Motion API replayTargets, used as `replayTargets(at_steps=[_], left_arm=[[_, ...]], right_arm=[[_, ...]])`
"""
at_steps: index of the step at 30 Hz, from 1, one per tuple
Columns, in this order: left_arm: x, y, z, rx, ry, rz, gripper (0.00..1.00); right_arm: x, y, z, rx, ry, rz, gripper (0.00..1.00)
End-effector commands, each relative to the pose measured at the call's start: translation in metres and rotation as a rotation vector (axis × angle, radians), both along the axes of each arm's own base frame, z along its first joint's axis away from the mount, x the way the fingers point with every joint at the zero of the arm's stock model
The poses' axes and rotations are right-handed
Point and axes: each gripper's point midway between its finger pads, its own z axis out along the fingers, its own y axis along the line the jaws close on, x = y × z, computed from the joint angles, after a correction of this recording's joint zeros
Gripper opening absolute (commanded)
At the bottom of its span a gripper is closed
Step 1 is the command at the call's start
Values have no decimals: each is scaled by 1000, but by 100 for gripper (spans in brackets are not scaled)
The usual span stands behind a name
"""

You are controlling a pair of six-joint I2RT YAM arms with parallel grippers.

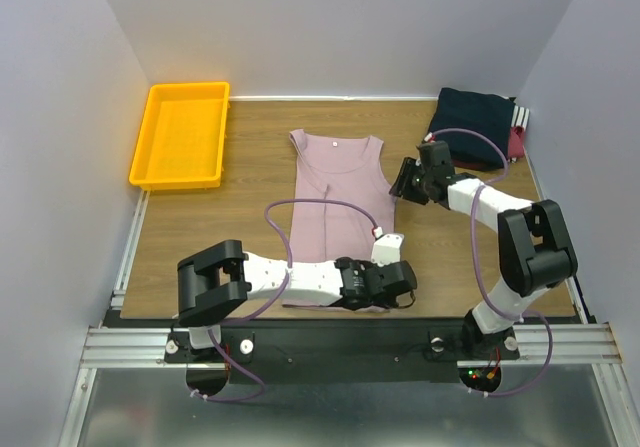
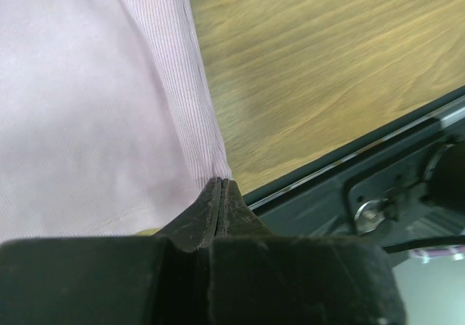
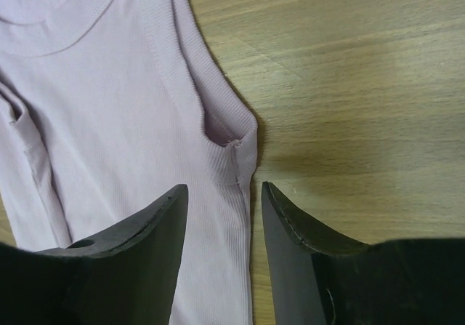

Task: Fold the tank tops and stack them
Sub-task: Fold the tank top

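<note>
Wooden table [image 1: 250, 237], task partly done: folded tops stacked, one top left to fold.

Top view: pink tank top [image 1: 335, 192] lies mid-table with its left side folded in, long axis near-to-far, neck toward the far wall, hem at the arms. A folded navy top [image 1: 475, 117] sits on a maroon top [image 1: 516, 145] at the far right, and the yellow tray [image 1: 180, 132] at the far left.
Left wrist view: left gripper [image 2: 220, 190] has its jaws together, pinching the top's near right hem corner.
Right wrist view: right gripper [image 3: 221, 194] has its jaws apart, straddling the side edge just below the right armhole; nothing gripped.
Judgement: fold begun, right side next.
</note>
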Motion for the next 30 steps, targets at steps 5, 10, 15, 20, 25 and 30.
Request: replayTargets(at_steps=[5,10,15,20,25,30], left_arm=[[3,-15,21,-114,6,13,0],[3,-14,23,-120,6,13,0],[3,-16,25,-127,4,7,0],[4,-14,27,-132,3,10,0],[5,-13,32,-149,-3,13,0],[5,-8,35,-175,-4,28,0]], right_arm=[[16,4,-7,-27,-39,-9,44],[21,7,-18,-29,-25,-8,43],[24,8,-23,-27,-21,-11,43],[27,6,-26,-39,-20,-36,33],[29,-1,-17,-56,-47,-71,15],[31,-3,-1,-52,-84,-85,5]])
